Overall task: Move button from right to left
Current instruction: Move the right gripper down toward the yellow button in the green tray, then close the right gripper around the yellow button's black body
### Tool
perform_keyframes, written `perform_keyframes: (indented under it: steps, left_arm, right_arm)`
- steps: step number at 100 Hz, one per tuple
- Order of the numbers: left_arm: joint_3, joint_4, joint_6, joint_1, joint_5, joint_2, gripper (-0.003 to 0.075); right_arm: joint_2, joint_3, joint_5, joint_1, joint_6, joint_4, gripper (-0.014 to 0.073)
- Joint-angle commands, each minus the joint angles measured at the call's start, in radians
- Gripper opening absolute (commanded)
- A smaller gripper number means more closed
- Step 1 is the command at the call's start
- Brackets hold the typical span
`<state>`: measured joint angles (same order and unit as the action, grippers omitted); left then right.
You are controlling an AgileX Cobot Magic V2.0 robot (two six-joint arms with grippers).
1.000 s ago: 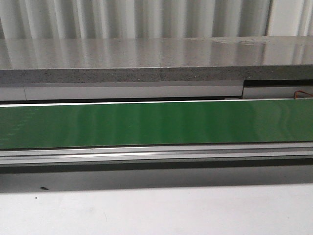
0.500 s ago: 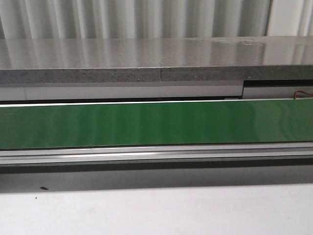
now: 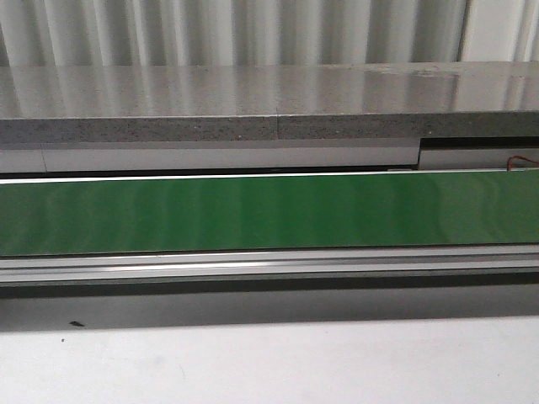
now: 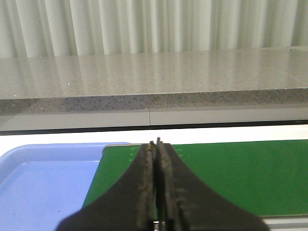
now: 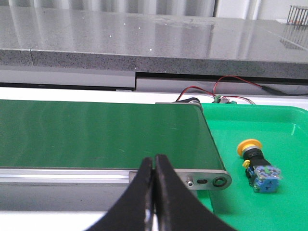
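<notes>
One button lies on its side in the green tray, lower right of the right wrist view. It looks light, rigid, probably slippery; the black collar seems best to pinch. Both the left gripper and the right gripper have fingers pressed together, holding nothing.

Nothing has visibly changed on the green belt since earlier.
</notes>
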<state>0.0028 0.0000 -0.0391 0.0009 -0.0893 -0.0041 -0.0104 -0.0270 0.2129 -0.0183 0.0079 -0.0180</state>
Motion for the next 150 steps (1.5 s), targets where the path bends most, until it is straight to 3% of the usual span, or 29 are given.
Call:
perform_keyframes:
  steps: [1,50,95,107,124,131,150]
  left_arm:
    - [0.039,-0.008,0.010,0.001,0.089,-0.033,-0.0021]
    - [0.039,-0.008,0.010,0.001,0.089,-0.033,-0.0021]
    - [0.039,-0.008,0.010,0.001,0.089,-0.033,-0.0020]
    - [0.039,-0.008,0.010,0.001,0.089,-0.033,-0.0021]
    - [0.039,-0.008,0.010,0.001,0.089,-0.033,-0.0020]
    - [0.039,-0.008,0.010,0.001,0.089,-0.033,-0.0021]
    - [0.039,-0.008,0.010,0.001,0.089,-0.033,-0.0021]
  right_arm:
    - [0.042,-0.110,0.008,-0.009,0.000,0.011,-0.0068]
    - [0.492,-0.561,0.366,-0.009,0.000,0.018,-0.0068]
    - [0.813,-0.793,0.637,-0.008,0.000,-0.001,-0.0058]
    - [0.894,-0.835,0.663,-0.008,0.000,-0.016,0.0064]
    - [0.996,-0.881,0.691,-0.008,0.000,-0.019,0.0469]
    - [1.035,-0.895,0.704,-0.008,0.000,-0.019,0.0579]
    - [1.141,-0.940,0.721,-0.010,0.000,-0.015,0.0600]
